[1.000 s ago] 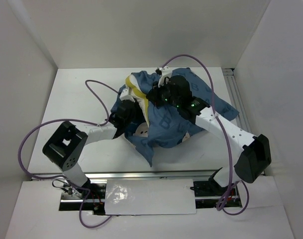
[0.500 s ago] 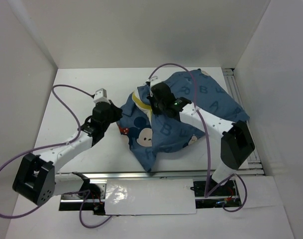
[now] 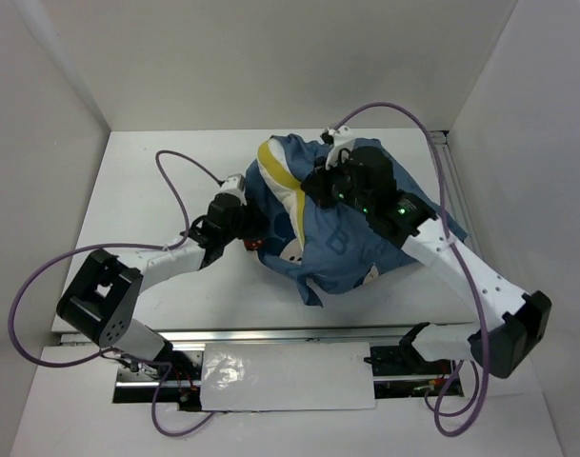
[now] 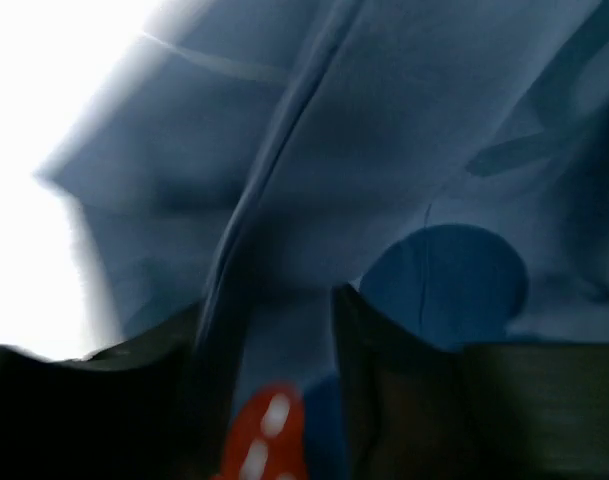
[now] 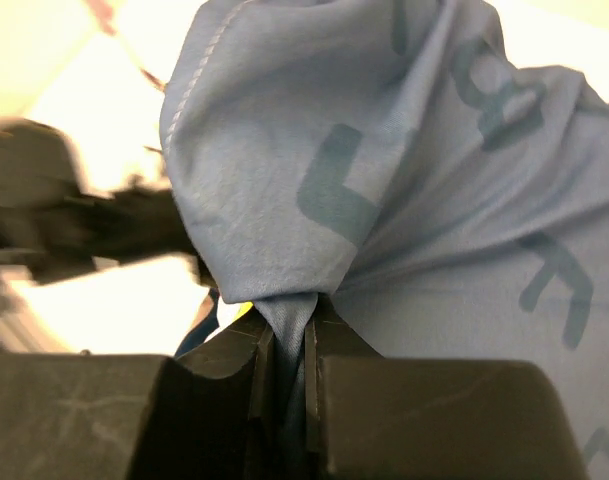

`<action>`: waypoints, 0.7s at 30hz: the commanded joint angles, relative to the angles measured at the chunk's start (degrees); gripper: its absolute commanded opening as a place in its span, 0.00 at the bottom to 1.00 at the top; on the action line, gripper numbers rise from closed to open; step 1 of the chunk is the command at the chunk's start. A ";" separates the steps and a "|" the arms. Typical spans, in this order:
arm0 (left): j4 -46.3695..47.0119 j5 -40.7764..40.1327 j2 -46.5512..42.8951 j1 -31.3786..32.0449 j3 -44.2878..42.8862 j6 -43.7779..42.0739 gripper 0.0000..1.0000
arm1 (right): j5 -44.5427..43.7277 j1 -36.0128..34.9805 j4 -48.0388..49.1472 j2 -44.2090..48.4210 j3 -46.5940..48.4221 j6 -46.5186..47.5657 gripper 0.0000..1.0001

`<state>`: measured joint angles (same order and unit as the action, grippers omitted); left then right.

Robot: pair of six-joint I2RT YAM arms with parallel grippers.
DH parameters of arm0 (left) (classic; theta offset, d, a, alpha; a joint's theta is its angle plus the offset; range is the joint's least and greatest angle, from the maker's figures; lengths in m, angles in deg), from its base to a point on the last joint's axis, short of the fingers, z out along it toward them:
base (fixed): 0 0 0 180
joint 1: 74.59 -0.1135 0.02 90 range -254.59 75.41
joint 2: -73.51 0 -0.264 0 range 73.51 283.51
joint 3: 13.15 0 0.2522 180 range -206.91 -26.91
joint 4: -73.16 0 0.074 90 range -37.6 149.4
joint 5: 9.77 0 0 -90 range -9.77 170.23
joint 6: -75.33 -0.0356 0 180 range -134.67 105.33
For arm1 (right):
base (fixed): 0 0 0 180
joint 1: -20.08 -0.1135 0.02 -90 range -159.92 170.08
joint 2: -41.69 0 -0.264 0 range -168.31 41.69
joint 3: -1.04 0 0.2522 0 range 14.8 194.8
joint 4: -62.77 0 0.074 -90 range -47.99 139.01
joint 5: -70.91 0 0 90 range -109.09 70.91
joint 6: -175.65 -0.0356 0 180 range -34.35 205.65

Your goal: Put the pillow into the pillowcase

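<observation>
Most of the pillow (image 3: 288, 202) is buried in the pillowcase (image 3: 351, 246); I see only a white wedge and its yellow trim at the heap's upper left, mid-table (image 3: 147, 190). My left wrist view is blurred, just blue cloth and a red dotted bow (image 4: 259, 440). Half a second ago the case lay flatter and the left gripper (image 3: 242, 217) stood off its left edge. Now the case is bunched high and that gripper is against it, fingers apart, cloth loose in the gap. The right gripper (image 5: 282, 330) is clenched on a twisted fold of the soft, creased, lettered blue fabric.
</observation>
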<state>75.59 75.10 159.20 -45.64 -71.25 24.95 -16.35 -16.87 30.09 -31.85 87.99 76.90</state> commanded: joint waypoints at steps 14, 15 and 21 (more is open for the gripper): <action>11.44 -2.86 -6.49 4.98 0.91 0.20 0.47 | 9.74 -0.23 5.29 7.18 1.53 -3.03 0.00; 11.41 -3.66 -7.54 4.98 1.88 0.20 0.47 | 10.43 -0.23 5.99 7.18 1.52 -3.02 0.00; 24.80 -0.95 -15.20 5.50 12.32 2.13 0.50 | 12.81 -0.23 9.07 6.57 -0.77 -2.50 0.00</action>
<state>89.07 74.21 146.17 -40.66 -62.94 26.28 -6.30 -16.90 30.40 -27.35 86.61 74.58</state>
